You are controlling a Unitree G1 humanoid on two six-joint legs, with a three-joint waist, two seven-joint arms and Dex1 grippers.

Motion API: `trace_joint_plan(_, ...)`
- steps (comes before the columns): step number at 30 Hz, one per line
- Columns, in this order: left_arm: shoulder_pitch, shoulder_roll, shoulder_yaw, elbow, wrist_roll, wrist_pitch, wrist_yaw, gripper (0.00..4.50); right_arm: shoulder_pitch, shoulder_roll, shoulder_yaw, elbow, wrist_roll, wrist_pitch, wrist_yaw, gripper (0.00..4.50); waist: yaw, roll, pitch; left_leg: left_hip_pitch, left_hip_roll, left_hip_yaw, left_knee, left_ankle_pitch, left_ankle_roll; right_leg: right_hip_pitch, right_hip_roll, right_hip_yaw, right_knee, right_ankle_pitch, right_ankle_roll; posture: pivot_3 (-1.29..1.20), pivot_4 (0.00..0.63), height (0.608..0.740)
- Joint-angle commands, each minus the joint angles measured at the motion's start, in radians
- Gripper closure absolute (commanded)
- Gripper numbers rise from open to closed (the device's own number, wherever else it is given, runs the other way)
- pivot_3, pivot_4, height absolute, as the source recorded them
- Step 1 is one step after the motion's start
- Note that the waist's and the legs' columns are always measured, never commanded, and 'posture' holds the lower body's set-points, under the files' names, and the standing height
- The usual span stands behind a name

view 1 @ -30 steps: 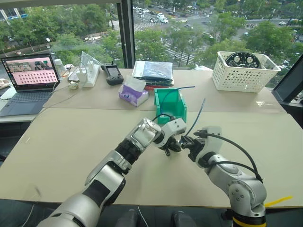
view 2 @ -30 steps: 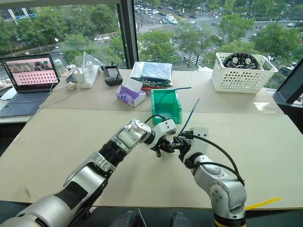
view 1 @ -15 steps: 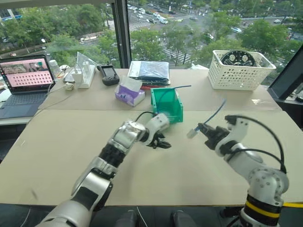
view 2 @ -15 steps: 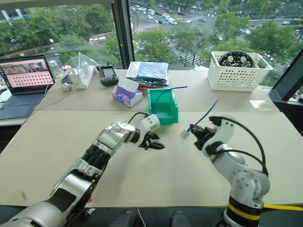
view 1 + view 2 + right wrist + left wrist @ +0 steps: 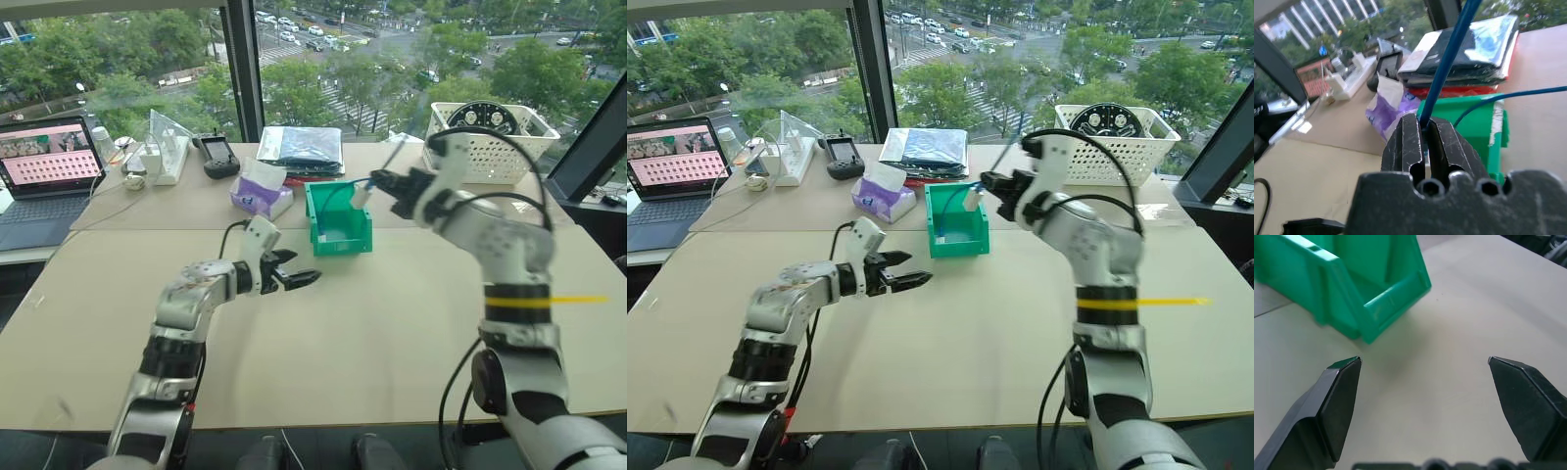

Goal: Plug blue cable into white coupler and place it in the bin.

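My right gripper is shut on the blue cable, which rises up and back from between its fingers. The white coupler sits on the cable's lower end, just past the fingertips. It hangs over the open top of the green bin, which stands mid-table. My left gripper hovers low over the table in front of the bin and to its left. It is open with nothing between its fingers, and in its wrist view the bin lies just ahead.
Another thin blue cord arches out of the bin's back. Behind the bin lie a purple tissue pack and a stack of bags. A white lattice basket stands back right and a laptop far left.
My left gripper opened, let go and drew back to the left. My right arm carried the cable with the coupler up and forward to above the bin.
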Motion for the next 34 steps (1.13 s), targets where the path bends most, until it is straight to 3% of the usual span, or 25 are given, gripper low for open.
trace_joint_plan(1,0.055,0.013,0.026,-0.126,-0.024,0.005,0.064,0.02,-0.125,0.038,0.047,0.290,-0.140,-0.243,0.128,4.50,0.001,0.000,0.000,0.000,0.000,0.000,0.000,0.000,0.000,0.000,0.000,0.000,0.001,0.000,0.000,0.00,0.150,0.740)
trace_joint_plan(3,0.077,0.013,0.026,-0.153,-0.027,0.001,0.089,0.02,-0.168,0.056,0.047,0.395,-0.176,-0.311,0.164,4.50,0.003,0.000,0.000,-0.001,-0.001,0.000,0.000,0.000,-0.001,0.000,-0.001,0.000,0.000,0.000,0.000,0.00,0.150,0.740)
trace_joint_plan(5,0.102,0.009,0.038,-0.179,-0.027,-0.005,0.124,0.00,-0.202,0.059,0.060,0.481,-0.225,-0.375,0.197,3.63,0.003,0.000,0.000,-0.001,-0.001,-0.001,0.000,0.000,-0.001,-0.001,-0.001,0.000,0.000,0.000,0.000,0.00,0.150,0.740)
trace_joint_plan(8,0.129,0.015,0.051,-0.202,-0.027,-0.021,0.160,0.00,-0.238,0.056,0.040,0.516,-0.238,-0.394,0.246,2.71,0.001,0.000,0.000,-0.001,-0.001,-0.001,-0.001,0.000,-0.002,-0.001,-0.001,0.000,0.000,0.000,0.000,0.00,0.150,0.740)
trace_joint_plan(10,0.139,0.017,0.064,-0.204,-0.031,-0.042,0.176,0.00,-0.246,0.042,0.028,0.492,-0.238,-0.374,0.269,2.07,-0.001,0.000,0.000,0.000,-0.001,-0.001,-0.003,0.000,-0.003,-0.001,-0.001,0.000,0.000,0.001,-0.001,0.00,0.150,0.740)
trace_joint_plan(11,0.140,0.017,0.068,-0.204,-0.034,-0.049,0.184,0.00,-0.248,0.037,0.023,0.482,-0.238,-0.366,0.278,1.45,-0.001,0.000,0.000,0.000,-0.001,-0.001,-0.004,0.001,-0.003,-0.002,-0.001,0.000,0.001,0.001,-0.001,0.00,0.150,0.740)
trace_joint_plan(12,0.140,0.022,0.069,-0.199,-0.037,-0.058,0.186,0.00,-0.245,0.027,0.003,0.452,-0.219,-0.339,0.282,1.32,-0.002,0.000,0.000,0.000,-0.001,-0.001,-0.004,0.001,-0.003,-0.002,-0.001,0.000,0.001,0.001,-0.001,0.00,0.150,0.740)
trace_joint_plan(16,0.135,0.043,0.063,-0.170,-0.028,-0.104,0.189,0.00,-0.210,-0.020,-0.050,0.306,-0.171,-0.237,0.292,0.07,-0.001,0.000,0.001,0.000,-0.001,-0.002,-0.005,0.001,-0.004,-0.003,-0.001,-0.001,0.001,0.001,-0.002,0.00,0.150,0.740)
trace_joint_plan(22,0.131,0.085,0.081,-0.112,-0.058,-0.177,0.138,0.00,0.079,-0.191,-0.151,-0.211,-0.060,-0.069,0.334,0.07,0.022,0.000,0.001,-0.001,-0.001,-0.003,-0.006,0.001,-0.004,-0.002,-0.001,-0.002,-0.001,0.001,-0.002,0.00,0.150,0.740)
trace_joint_plan(27,0.177,0.120,0.135,-0.075,-0.081,-0.253,0.107,0.00,0.577,-0.380,-0.133,-0.627,-0.157,-0.152,0.411,0.07,0.031,0.000,0.001,-0.001,-0.001,-0.002,-0.007,0.001,-0.003,-0.001,-0.002,-0.003,-0.004,0.001,-0.001,0.00,0.150,0.740)
trace_joint_plan(31,0.201,0.150,0.123,-0.014,-0.049,-0.326,0.093,0.00,0.747,-0.323,-0.197,-0.759,-0.123,-0.081,0.287,0.07,0.015,0.000,0.001,0.001,0.001,0.001,-0.007,0.001,-0.003,0.000,-0.002,-0.001,-0.011,0.000,-0.001,0.00,0.150,0.740)
trace_joint_plan(34,0.183,0.138,0.131,0.041,-0.055,-0.353,0.106,0.00,0.855,-0.284,-0.186,-0.704,-0.184,-0.187,0.272,0.07,0.014,-0.001,0.001,0.004,0.002,0.003,-0.006,0.003,-0.004,0.001,-0.001,0.001,-0.011,-0.002,0.004,0.00,0.150,0.740)
